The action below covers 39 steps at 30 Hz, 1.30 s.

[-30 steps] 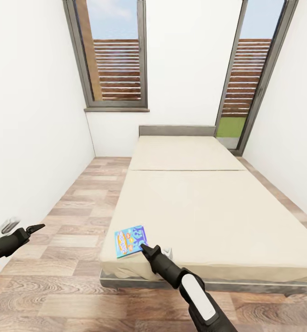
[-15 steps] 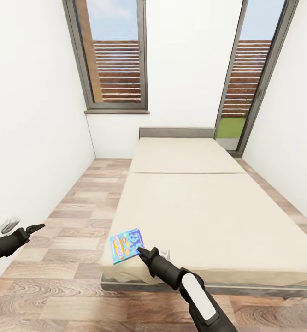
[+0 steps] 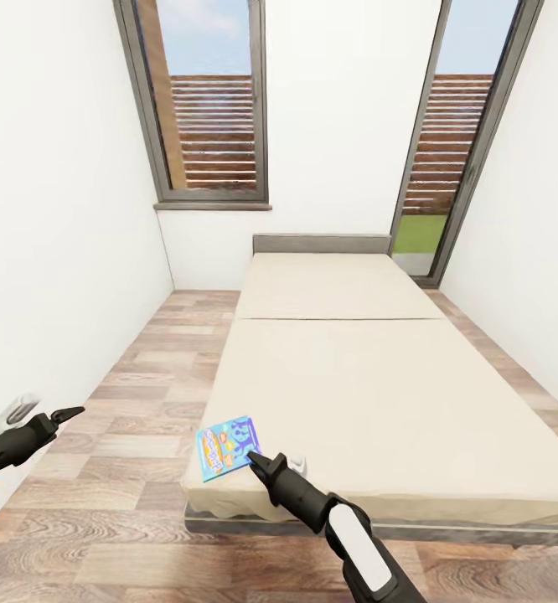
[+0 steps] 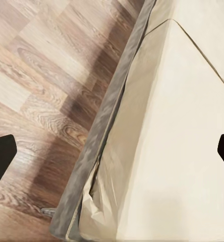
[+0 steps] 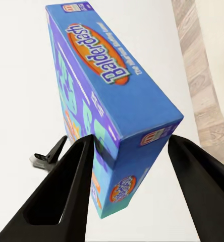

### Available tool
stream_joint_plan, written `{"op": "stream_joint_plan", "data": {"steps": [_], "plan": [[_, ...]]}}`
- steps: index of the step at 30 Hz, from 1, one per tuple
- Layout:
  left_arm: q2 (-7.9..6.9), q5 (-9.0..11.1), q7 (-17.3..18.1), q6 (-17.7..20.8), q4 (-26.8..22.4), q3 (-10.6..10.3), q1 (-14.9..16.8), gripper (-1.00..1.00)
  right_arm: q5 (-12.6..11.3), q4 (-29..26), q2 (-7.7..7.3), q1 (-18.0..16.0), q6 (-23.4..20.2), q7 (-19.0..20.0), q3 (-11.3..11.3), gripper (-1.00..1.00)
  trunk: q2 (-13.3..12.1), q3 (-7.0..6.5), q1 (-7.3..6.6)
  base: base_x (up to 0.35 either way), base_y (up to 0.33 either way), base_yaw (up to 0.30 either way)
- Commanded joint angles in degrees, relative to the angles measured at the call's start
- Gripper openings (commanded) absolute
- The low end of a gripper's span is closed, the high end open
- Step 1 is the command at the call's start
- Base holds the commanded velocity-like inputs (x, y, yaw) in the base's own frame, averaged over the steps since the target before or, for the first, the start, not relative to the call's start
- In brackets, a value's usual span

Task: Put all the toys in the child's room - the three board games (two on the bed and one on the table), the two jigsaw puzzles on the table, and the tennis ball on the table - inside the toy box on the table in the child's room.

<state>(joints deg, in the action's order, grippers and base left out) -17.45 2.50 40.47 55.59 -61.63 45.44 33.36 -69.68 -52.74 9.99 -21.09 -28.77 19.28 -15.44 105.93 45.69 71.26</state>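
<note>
1. The blue Balderdash board game (image 3: 228,446) is held in the right gripper over the near left corner of the bed (image 3: 371,377), tilted, with one corner reaching toward the mattress edge. Over the last second it has been carried toward that edge, while the view has hardly shifted.
2. The right gripper (image 3: 260,466) has carried it, moving left with the box. In the right wrist view its fingers (image 5: 66,191) are spread on either side of the board game's (image 5: 109,108) near end; one finger looks to be against the box's side and the other against the opposite side, so the box is clamped between them.
3. My reading: the box is gripped and moves with the gripper. Carrying it on comes next.
4. The left gripper (image 3: 64,413) hangs over the wood floor (image 3: 120,402) beside the bed, jaws parted and empty; its wrist view looks down on the bed frame (image 4: 99,136) and mattress side.
</note>
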Motion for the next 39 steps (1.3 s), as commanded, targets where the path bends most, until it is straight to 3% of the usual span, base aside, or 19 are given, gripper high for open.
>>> {"op": "stream_joint_plan", "data": {"steps": [1,6,16,23,39], "plan": [[0.34,0.3,-0.2,0.5,0.0,0.1,0.1,1.00,-0.5,0.0,0.01,0.0,0.1,-0.2,0.0,-1.00,0.0,0.05,-0.01,0.000,0.000,0.000],[0.87,0.5,0.1,0.5,0.0,0.1,0.1,1.00,-0.3,-0.1,0.01,0.0,0.2,-0.2,-0.1,-1.00,0.0,0.05,-0.01,0.000,0.000,0.000],[1.01,1.2,2.9,0.5,0.1,0.0,0.1,1.00,3.4,-0.2,0.01,0.2,3.6,-0.1,-0.6,-1.00,0.0,-0.06,-0.01,0.000,0.000,0.000],[1.02,1.2,3.1,0.5,0.1,0.0,0.1,1.00,5.6,-0.4,0.01,0.2,5.8,0.1,-0.6,-1.00,0.0,-0.62,-0.01,0.000,0.000,0.000],[1.02,1.2,3.1,0.5,0.1,0.0,0.1,1.00,5.7,-0.5,0.01,0.2,8.1,0.6,-0.6,-1.00,0.0,-2.10,-0.01,0.000,0.000,0.000]]}}
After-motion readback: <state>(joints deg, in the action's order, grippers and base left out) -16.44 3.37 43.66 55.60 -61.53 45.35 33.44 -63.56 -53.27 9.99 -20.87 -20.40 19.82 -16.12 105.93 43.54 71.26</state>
